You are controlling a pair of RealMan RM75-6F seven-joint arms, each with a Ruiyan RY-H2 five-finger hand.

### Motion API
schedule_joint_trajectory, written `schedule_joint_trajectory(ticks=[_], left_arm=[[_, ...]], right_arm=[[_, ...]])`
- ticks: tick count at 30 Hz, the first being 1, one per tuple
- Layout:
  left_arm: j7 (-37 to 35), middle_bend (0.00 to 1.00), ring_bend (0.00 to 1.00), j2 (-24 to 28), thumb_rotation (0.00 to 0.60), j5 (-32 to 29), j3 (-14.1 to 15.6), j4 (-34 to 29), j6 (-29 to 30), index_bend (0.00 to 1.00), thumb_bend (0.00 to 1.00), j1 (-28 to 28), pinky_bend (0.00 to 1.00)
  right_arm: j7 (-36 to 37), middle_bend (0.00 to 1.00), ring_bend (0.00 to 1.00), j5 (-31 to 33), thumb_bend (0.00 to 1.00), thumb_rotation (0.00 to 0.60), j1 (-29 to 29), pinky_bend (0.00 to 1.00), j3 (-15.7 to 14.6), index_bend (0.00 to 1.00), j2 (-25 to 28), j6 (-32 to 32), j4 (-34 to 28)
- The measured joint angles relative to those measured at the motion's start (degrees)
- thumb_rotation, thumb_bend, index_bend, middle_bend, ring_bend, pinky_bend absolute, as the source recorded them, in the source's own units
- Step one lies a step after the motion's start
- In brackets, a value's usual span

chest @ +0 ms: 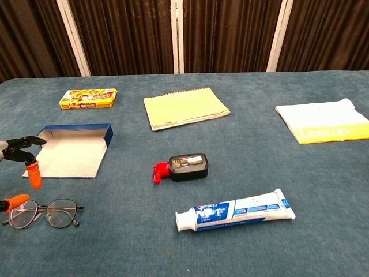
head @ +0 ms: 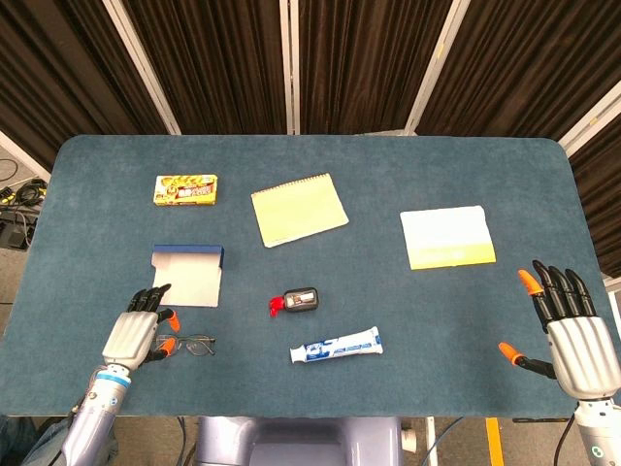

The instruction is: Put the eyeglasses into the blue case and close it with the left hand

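Thin dark-framed eyeglasses (head: 189,344) (chest: 45,212) lie flat near the table's front left. Just behind them the blue case (head: 188,275) (chest: 71,151) lies open, its pale inside facing up and its blue lid edge at the far side. My left hand (head: 141,330) (chest: 18,165) hovers at the left end of the eyeglasses, fingers spread and holding nothing; an orange fingertip (chest: 15,202) is right at the left lens. My right hand (head: 568,330) stays open above the table's right front corner, unseen in the chest view.
On the blue table (head: 466,311) lie a toothpaste tube (head: 336,345) (chest: 236,210), a small black bottle with a red cap (head: 296,300) (chest: 181,167), a yellow notepad (head: 299,209), a yellow snack box (head: 186,189) and a yellow-white booklet (head: 447,237).
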Motion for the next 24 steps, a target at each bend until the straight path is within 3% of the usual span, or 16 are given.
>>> schedule_joint_trajectory(ticks=[13,24], left_arm=[[-0.6,0.0,0.0,-3.62,0.6,-1.09,1.09,4.47,-1.42,0.5,0.4,-1.31,0.0],[1.52,0.0,0.0,-4.75,0.6,-1.94,1.31,4.5,-1.12,0.5,0.41,-1.99,0.0]], right_arm=[[0.34,0.0,0.0,0.54,0.0,0.6,0.17,0.0,0.06,0.0,0.22,-0.55,0.06],[1.02,0.0,0.0,0.96,0.0,0.6,0.33,0.0,0.18,0.0,0.48,-0.87,0.19]])
